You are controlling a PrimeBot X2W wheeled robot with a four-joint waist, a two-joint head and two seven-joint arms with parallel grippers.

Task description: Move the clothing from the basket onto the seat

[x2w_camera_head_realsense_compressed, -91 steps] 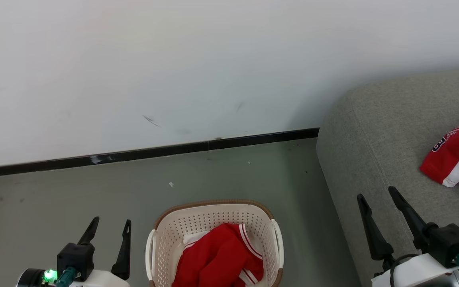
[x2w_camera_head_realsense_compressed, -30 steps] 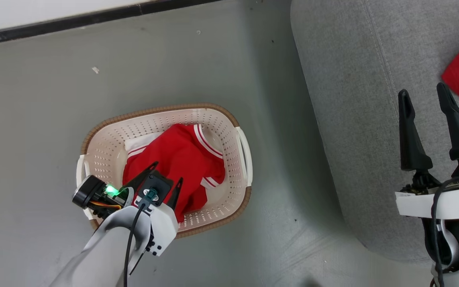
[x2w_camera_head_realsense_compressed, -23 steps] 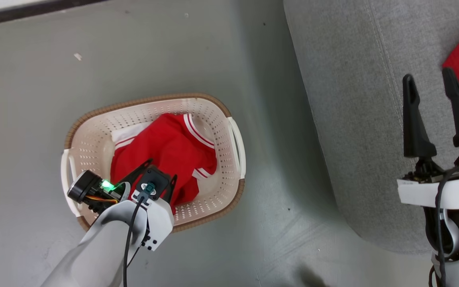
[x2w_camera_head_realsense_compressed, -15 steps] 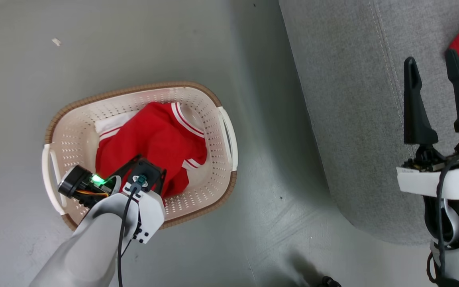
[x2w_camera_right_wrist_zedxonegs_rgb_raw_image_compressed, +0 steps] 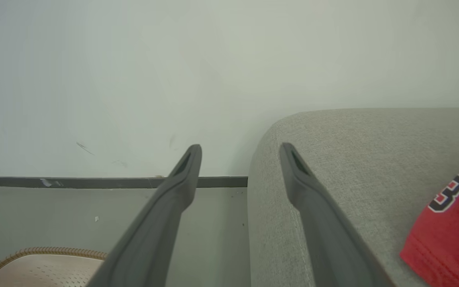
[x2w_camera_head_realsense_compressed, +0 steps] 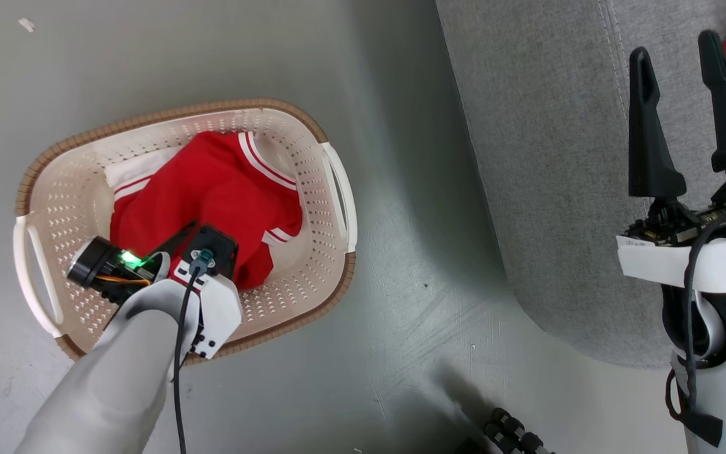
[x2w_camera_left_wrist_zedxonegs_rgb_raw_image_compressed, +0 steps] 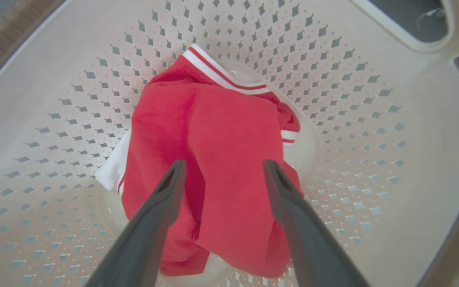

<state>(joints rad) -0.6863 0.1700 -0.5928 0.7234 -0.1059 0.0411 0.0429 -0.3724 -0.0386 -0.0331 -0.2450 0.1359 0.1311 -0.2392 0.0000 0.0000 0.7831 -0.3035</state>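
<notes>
Left claw (x2w_camera_left_wrist_zedxonegs_rgb_raw_image_compressed: 223, 165): wide open, down inside the basket (x2w_camera_head_realsense_compressed: 167, 112), fingers lined up either side of a raised fold of the red garment (x2w_camera_left_wrist_zedxonegs_rgb_raw_image_compressed: 213, 127). Tips still above the cloth, not touching yet. Grips nothing yet.

Three seconds back, parked outside the basket, off its left side. Now sits well within the rim, aimed at the heap. Head camera tilted down meanwhile, so no real move of the basket itself.

Right claw (x2w_camera_head_realsense_compressed: 672, 47): equally wide and empty, well to the right of the basket, above the seat (x2w_camera_head_realsense_compressed: 539, 157). Second red garment (x2w_camera_right_wrist_zedxonegs_rgb_raw_image_compressed: 448, 223) already lying on that seat, farther right of the basket again.

Reads as the approach still under way to the only piece seen left in the basket. Calls next, probably, for a pinch on that fold, a lift clear of the rim, then a carry to the right of the basket.
</notes>
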